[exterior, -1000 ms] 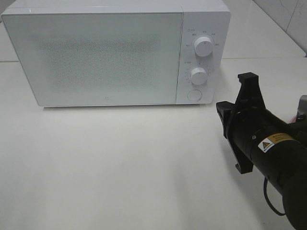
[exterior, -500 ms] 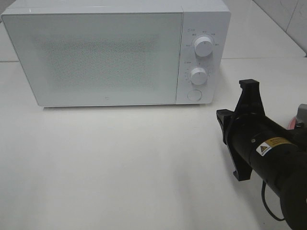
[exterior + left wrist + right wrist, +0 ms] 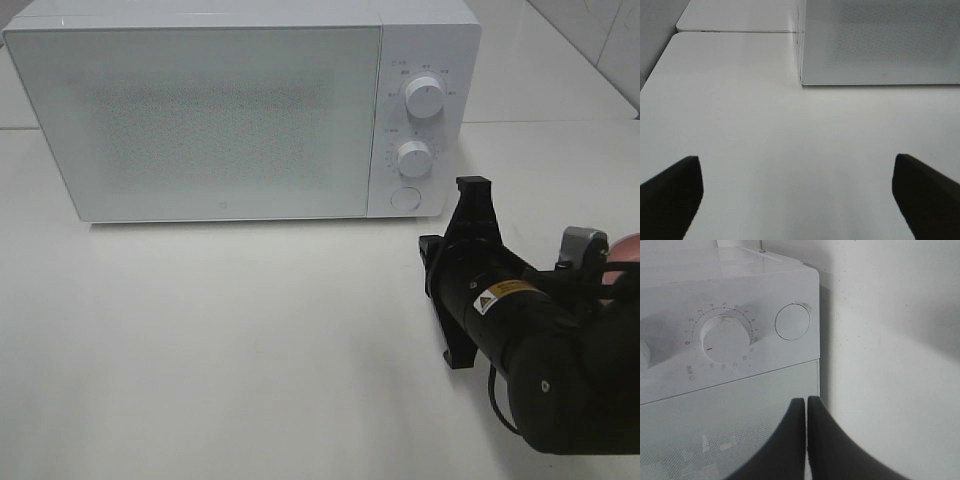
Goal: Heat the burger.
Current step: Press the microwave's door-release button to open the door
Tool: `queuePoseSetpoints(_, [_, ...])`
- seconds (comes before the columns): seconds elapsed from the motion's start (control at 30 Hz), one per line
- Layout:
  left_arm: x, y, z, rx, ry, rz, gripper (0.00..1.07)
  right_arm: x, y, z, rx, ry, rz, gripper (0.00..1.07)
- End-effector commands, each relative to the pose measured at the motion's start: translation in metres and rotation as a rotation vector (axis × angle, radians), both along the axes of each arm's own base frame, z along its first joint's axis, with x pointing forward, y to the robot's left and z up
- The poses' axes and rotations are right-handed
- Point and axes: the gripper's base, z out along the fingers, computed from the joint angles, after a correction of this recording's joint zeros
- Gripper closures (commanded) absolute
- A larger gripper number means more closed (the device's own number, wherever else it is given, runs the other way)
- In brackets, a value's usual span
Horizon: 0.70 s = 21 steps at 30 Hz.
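The burger shows in no view. A white microwave (image 3: 200, 110) stands at the back of the table with its door closed; it also appears in the left wrist view (image 3: 880, 40). My right gripper (image 3: 806, 401) is shut with nothing in it, its tips held together in front of the microwave's control panel, near the round button (image 3: 792, 321) and the lower dial (image 3: 725, 337). The right arm (image 3: 520, 320) reaches in from the right. My left gripper (image 3: 797, 195) is open and empty over bare table, left of the microwave's front.
The control panel carries two white dials (image 3: 425, 97) (image 3: 413, 158) and a round button (image 3: 404, 198). A sliver of pink plate (image 3: 628, 246) peeks out behind the right arm at the right edge. White table (image 3: 220, 340) stretches in front of the microwave.
The right arm has swung left and a little nearer the microwave's control panel, staying shut. The left gripper has not visibly changed.
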Motion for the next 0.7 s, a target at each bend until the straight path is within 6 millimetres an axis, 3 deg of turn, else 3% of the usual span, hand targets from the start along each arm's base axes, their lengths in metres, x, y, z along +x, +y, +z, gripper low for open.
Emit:
queuePoseSetpoints(0.03, [-0.003, 0.000, -0.001, 0.000, -0.020, -0.008, 0.09, 0.009, 0.001, 0.000, 0.007, -0.011, 0.011, 1.07])
queuePoseSetpoints(0.7, [-0.003, 0.000, -0.001, 0.000, -0.020, -0.008, 0.09, 0.067, 0.000, -0.011, 0.017, 0.020, -0.012, 1.07])
